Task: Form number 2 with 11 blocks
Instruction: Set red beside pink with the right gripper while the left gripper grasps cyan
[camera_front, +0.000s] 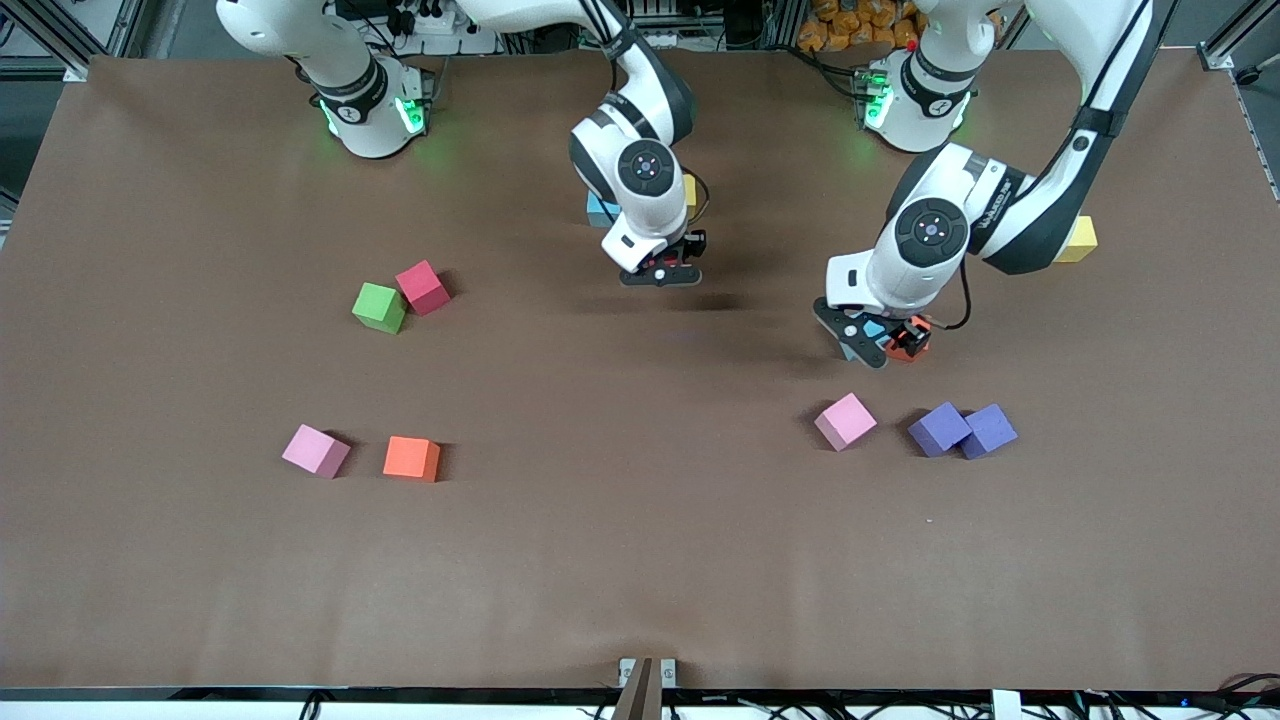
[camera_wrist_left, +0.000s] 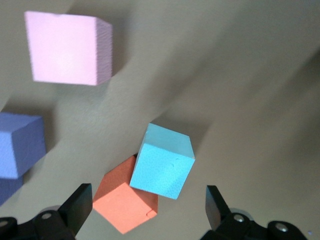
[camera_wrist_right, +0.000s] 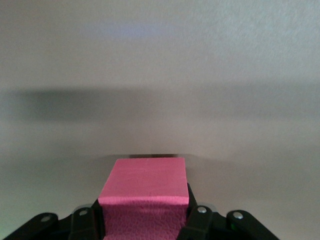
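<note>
While clamped: right gripper (camera_wrist_right: 145, 222), pink cube (camera_wrist_right: 145, 192)

Around the green block (camera_front: 379, 307), which touches a red one (camera_front: 422, 287), lie scattered foam cubes: pink (camera_front: 316, 450) and orange (camera_front: 411, 458) nearer the front camera, another pink (camera_front: 845, 421), a light blue (camera_wrist_left: 162, 167) touching an orange (camera_wrist_left: 124, 201), and a yellow (camera_front: 1078, 240) toward the left arm's end.
</note>
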